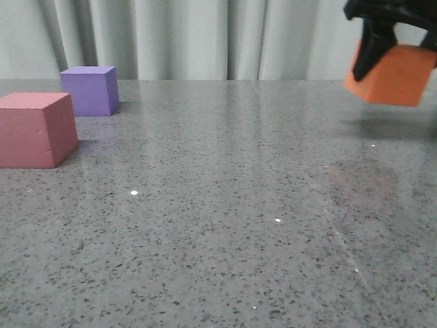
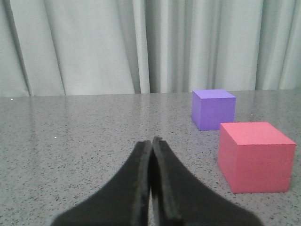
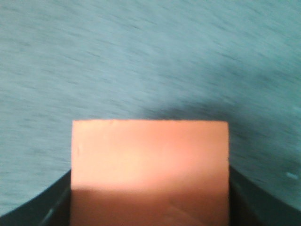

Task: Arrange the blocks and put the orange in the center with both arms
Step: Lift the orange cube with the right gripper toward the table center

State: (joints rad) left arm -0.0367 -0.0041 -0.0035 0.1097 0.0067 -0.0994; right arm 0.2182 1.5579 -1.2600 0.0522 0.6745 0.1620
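My right gripper (image 1: 392, 58) is shut on the orange cube (image 1: 396, 76) and holds it tilted above the table at the far right. In the right wrist view the orange cube (image 3: 149, 165) fills the space between the two black fingers. The pink-red cube (image 1: 35, 130) sits on the table at the left, with the purple cube (image 1: 89, 90) just behind it. My left gripper (image 2: 151, 143) shows only in the left wrist view. It is shut and empty, low over the table, with the pink-red cube (image 2: 254, 155) and the purple cube (image 2: 213, 109) off to one side of it.
The grey speckled table (image 1: 225, 205) stretches between the two left cubes and the held cube. A pale curtain (image 1: 205, 34) hangs behind the table's far edge.
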